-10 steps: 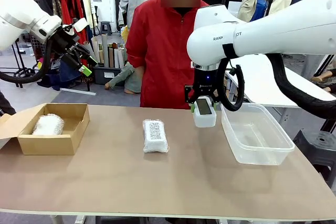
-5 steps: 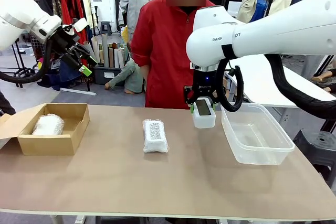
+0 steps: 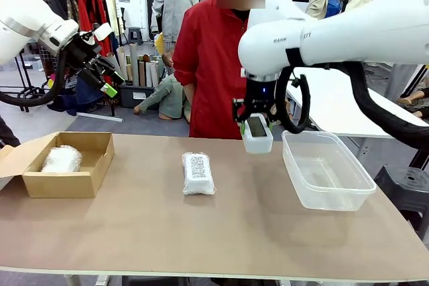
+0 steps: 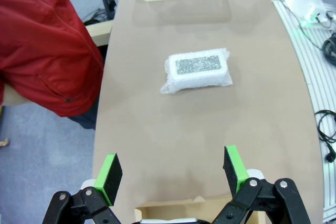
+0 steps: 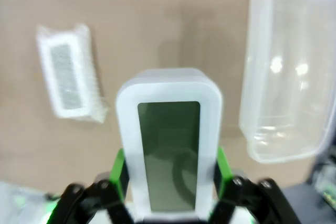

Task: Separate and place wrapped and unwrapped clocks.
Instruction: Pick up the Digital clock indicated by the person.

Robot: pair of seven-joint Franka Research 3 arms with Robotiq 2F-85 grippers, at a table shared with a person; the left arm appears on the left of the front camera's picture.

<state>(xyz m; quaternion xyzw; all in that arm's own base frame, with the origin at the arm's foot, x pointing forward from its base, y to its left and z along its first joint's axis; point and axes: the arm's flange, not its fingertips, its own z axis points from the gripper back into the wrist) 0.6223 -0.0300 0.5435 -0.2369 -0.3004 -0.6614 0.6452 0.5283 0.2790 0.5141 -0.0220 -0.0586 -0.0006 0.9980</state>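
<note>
One bare clock (image 3: pixel 257 135) sits clamped by its sides between the right jaws, lifted clear of the surface (image 3: pixel 201 239), apparently so it can pass over the rim of the tub (image 3: pixel 332 201) just beside them. The left jaws stand wide apart and empty above the box (image 3: pixel 67 183) holding one bundle (image 3: pixel 62 159). The labelled bundle (image 3: pixel 198 173) lies ahead of them, likely their next pick.

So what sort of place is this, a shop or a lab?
Probably a robot test area set up in a clothing workroom. A metal rack of hanging clothes stands behind, and two white robot arms work over a brown table with an open cardboard box and a clear plastic tub.
</note>
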